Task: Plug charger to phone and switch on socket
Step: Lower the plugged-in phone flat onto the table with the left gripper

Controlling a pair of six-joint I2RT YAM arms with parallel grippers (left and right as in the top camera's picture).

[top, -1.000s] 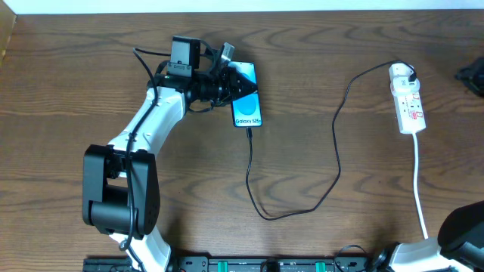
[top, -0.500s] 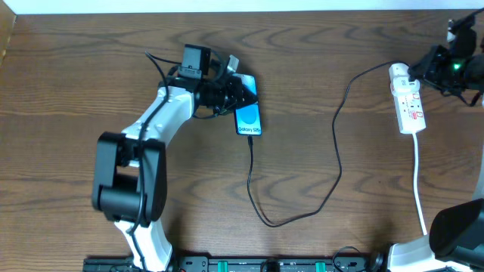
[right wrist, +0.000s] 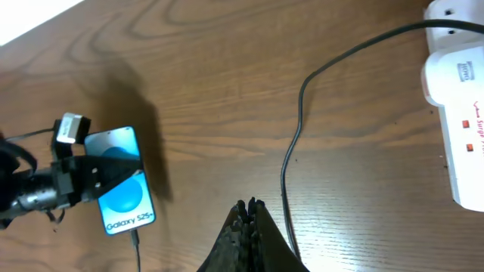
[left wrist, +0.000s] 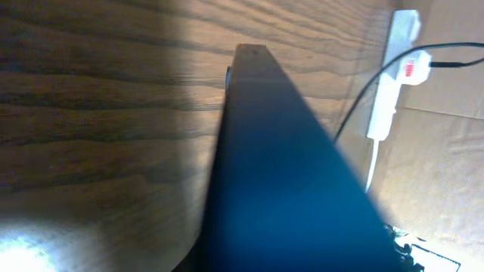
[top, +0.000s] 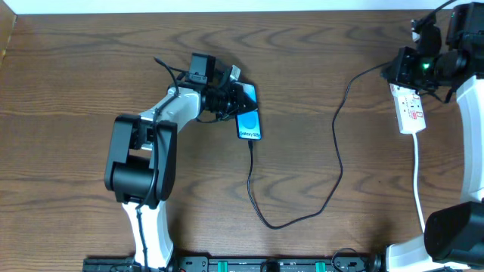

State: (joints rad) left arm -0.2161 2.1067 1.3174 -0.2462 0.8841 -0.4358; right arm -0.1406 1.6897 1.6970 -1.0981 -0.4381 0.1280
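While lowering the phone [top: 249,125] toward the counter [top: 76,60] in the upper middle of the overhead view, clamping the left gripper [top: 237,97] across its upper half, probably steadying it against the charger [top: 337,151] tip, apparently seated at its lower edge. Stretching the left forearm [top: 178,106] low toward the right. Reaching the right arm [top: 473,113] up the right edge, bending the wrist leftward, hovering the right gripper [right wrist: 246,208], pressing its fingers together, over the socket's [top: 411,112] upper end, likely readying to switch it on.

one phone [top: 249,121], one charger [top: 338,162], one socket [top: 411,111]
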